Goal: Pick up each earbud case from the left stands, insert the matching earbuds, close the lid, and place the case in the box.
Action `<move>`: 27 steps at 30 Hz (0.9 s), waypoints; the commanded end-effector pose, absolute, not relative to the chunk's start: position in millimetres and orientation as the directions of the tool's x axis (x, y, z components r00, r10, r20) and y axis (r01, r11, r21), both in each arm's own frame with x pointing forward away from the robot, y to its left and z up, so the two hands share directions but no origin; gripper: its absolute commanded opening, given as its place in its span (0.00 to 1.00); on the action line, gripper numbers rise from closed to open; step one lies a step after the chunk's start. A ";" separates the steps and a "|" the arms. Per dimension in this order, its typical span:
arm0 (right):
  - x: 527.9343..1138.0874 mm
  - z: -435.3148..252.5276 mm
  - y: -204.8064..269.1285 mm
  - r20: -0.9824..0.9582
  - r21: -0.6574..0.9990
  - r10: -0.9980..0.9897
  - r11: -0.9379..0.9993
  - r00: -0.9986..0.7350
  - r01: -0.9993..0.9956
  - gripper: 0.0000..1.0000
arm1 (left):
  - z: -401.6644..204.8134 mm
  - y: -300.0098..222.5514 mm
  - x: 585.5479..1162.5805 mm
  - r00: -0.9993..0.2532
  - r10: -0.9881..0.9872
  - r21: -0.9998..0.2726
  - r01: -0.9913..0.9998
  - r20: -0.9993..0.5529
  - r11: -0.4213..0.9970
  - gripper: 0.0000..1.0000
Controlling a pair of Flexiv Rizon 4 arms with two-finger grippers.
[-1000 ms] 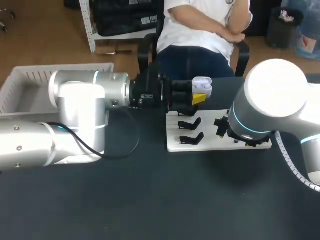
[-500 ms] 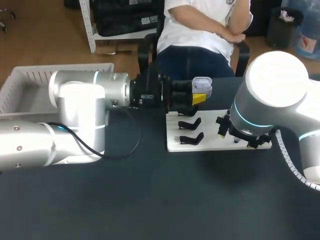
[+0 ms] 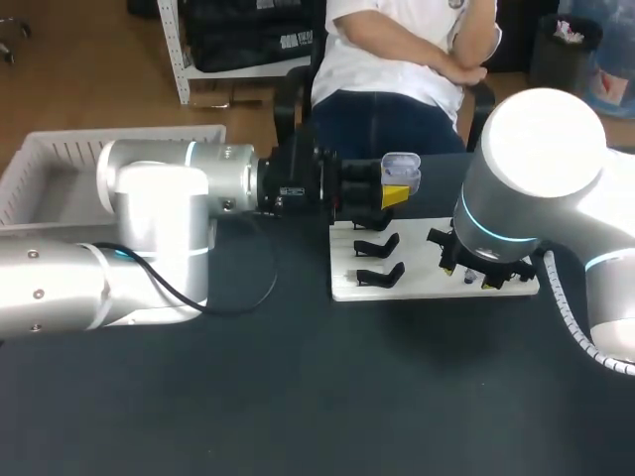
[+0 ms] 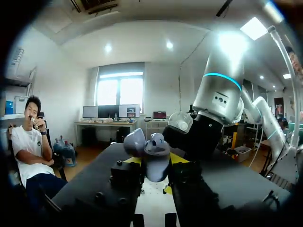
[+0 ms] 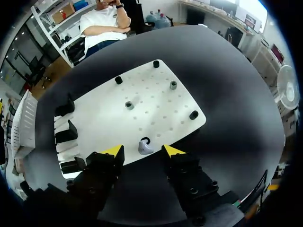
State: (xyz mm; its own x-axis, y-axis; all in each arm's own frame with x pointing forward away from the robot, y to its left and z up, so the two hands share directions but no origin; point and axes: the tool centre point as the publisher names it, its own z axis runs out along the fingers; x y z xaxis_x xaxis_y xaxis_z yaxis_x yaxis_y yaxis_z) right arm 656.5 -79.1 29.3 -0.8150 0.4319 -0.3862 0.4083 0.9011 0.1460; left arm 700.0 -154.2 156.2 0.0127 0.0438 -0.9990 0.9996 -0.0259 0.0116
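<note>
Only my right arm [image 3: 536, 178] had shifted, slightly, over the white board [image 5: 156, 101], lining its pincer [image 5: 143, 151], fingers apart, over an earbud [image 5: 145, 148], likely the next pick, while the left pincer [image 4: 154, 163] stayed clamped on the open case [image 4: 156, 151] beyond the board's far edge.

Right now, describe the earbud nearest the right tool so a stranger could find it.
Find the white board on the dark table. At its edge nearest the right tool, just ahead of its yellow tips, lies a pale earbud. Unlike the small round pegs elsewhere, it is bigger and lopsided.
</note>
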 end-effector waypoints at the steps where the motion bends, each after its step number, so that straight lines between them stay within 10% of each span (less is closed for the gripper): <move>1: 657.2 28.7 -78.0 -0.387 0.144 0.436 0.899 -0.812 0.414 0.48 | 155.6 -154.2 698.2 0.016 0.040 0.015 1.000 -0.999 -0.019 0.00; 27: 659.3 23.2 -80.3 -0.387 0.130 0.439 0.896 -0.811 0.424 0.25 | 155.6 -154.2 698.2 0.016 0.040 0.015 1.000 -0.999 -0.019 0.00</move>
State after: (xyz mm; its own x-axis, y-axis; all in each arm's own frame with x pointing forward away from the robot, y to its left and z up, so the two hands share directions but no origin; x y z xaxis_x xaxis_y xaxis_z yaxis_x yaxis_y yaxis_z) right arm 659.5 -80.7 24.4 -0.8120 0.4387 -0.3849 0.4220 0.8969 0.1321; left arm 700.0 -154.2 156.2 0.0127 0.0438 -0.9990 0.9996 -0.0259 0.0116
